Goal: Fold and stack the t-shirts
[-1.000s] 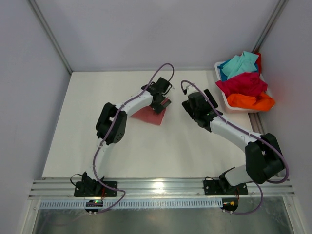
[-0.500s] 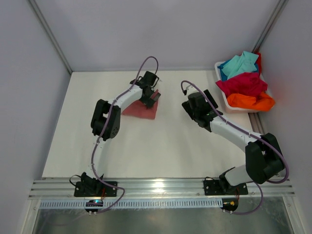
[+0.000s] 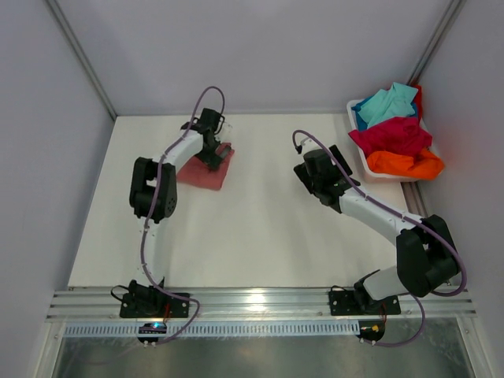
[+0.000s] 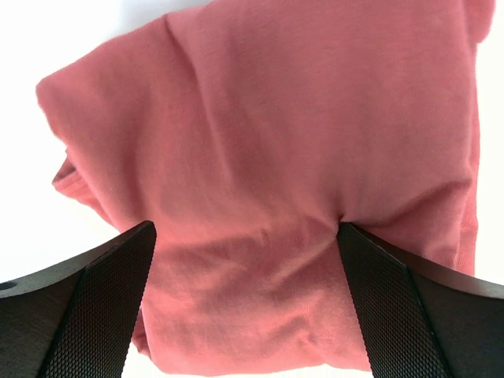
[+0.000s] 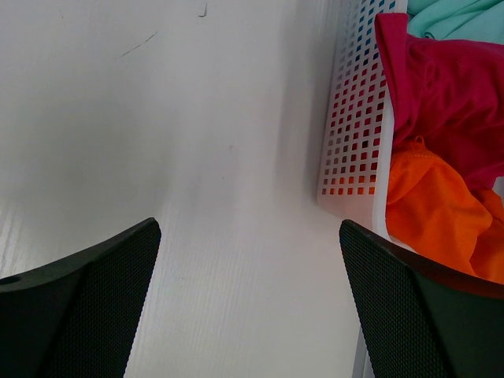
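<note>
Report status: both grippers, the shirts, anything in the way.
Left gripper open, tips pressed onto folded salmon-pink cloth t-shirt. Right gripper open over white table. Crimson tee, orange tee, turquoise tee heaped in white perforated plastic tub. Nothing blocking.

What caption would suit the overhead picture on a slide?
Left gripper, jaws open, over a folded pink t-shirt; several crumpled tees wait in the white tub.

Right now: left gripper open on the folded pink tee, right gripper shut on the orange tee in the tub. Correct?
One error: the right gripper is open and holds nothing. The right wrist view shows it over bare table beside the tub, with the orange tee lying in the tub, untouched. The left gripper is open on the folded pink tee, as you said.
</note>
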Robot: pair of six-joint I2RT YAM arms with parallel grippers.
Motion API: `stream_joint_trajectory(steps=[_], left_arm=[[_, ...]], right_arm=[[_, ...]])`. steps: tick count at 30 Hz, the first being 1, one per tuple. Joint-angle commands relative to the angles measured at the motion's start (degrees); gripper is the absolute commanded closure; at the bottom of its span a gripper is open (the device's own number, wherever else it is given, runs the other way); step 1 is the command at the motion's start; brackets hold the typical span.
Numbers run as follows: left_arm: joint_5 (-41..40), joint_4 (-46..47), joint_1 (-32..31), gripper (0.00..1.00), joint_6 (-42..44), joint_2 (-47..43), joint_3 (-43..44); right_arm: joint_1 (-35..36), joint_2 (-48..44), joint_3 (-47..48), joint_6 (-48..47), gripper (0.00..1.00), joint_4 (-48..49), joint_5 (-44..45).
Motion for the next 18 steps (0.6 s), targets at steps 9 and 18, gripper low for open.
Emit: stream_joint_trajectory(steps=[9, 18], left_arm=[[-3.2, -3.7, 10.9, 0.01, 4.6, 2.1, 6.4], [-5.0, -2.4, 16.3, 0.01, 7.5, 4.7, 9.9]], right_arm=[[0.1, -1.5, 2.0, 1.0, 0.01, 1.2, 0.1], [0.1, -1.4, 2.0, 1.0, 0.01, 1.2, 0.2]])
